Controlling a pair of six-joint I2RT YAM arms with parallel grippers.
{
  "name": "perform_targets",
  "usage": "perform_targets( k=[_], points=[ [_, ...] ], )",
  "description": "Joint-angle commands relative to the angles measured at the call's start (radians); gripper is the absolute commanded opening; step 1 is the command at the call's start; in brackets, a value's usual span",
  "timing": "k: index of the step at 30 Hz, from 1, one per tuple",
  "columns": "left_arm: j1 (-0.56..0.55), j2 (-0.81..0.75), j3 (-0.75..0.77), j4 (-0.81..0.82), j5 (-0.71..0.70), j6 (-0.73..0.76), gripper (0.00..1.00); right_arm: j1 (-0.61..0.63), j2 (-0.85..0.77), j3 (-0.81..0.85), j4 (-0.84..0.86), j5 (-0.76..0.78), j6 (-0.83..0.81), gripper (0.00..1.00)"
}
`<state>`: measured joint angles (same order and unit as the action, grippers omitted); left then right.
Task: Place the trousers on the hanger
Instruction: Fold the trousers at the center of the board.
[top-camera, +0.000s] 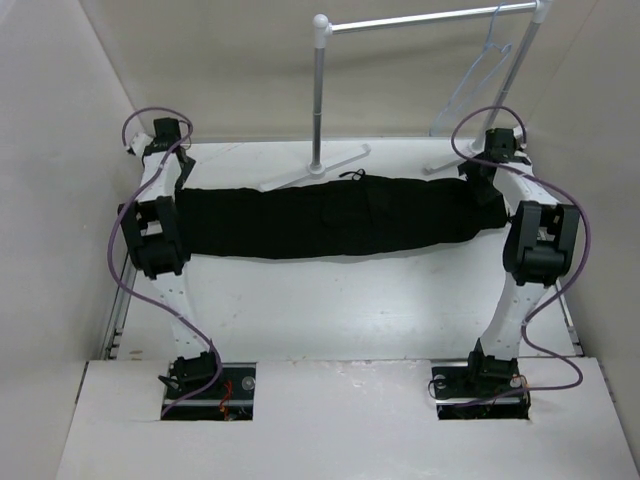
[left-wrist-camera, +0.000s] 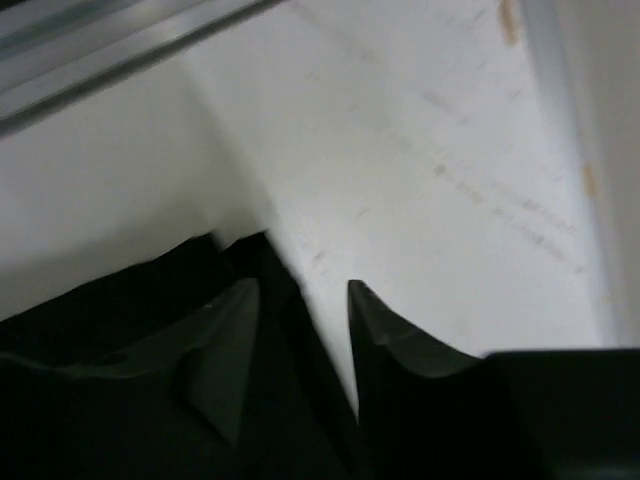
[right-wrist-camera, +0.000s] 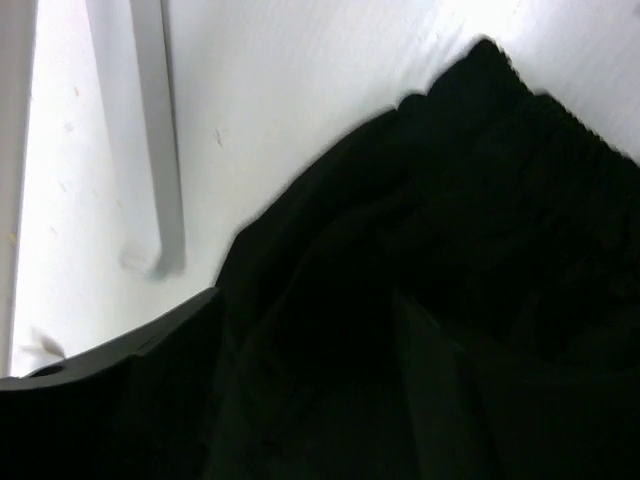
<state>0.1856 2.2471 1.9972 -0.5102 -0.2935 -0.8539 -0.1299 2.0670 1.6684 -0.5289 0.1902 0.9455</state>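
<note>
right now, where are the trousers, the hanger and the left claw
trousers (top-camera: 330, 220): top external view, middle of the black cloth
hanger (top-camera: 472, 72): top external view, its slanting wire arm
left claw (left-wrist-camera: 302, 290): left wrist view, midway between its fingertips

Your white left arm (top-camera: 172, 300) and white right arm (top-camera: 505, 310) reach forward. Your left black two-finger gripper (left-wrist-camera: 300, 300) and right black two-finger gripper (right-wrist-camera: 305, 310) hold their fingers parted.
</note>
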Motion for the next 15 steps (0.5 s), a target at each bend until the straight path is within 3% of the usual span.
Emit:
perform_targets(
  k=[1, 4, 8, 11, 15],
  points=[
    [0.013, -0.255, -0.290, 0.048, 0.039, -0.020, 0.43, -0.003, -0.197, -0.128, 0.108, -0.009, 0.002, 0.80],
    [0.012, -0.456, -0.602, 0.140, 0.030, -0.075, 0.48, -0.003, -0.356, -0.286, 0.165, -0.006, 0.006, 0.86],
    [0.027, -0.648, -0.888, 0.168, 0.099, -0.132, 0.53, -0.001, -0.533, -0.517, 0.211, 0.012, 0.030, 0.84],
    [0.036, -0.719, -1.014, 0.199, 0.146, -0.132, 0.60, -0.026, -0.594, -0.648, 0.230, 0.015, 0.071, 0.80],
    [0.047, -0.704, -1.107, 0.246, 0.185, -0.134, 0.64, -0.099, -0.595, -0.728, 0.247, -0.032, 0.079, 0.83]
  ],
)
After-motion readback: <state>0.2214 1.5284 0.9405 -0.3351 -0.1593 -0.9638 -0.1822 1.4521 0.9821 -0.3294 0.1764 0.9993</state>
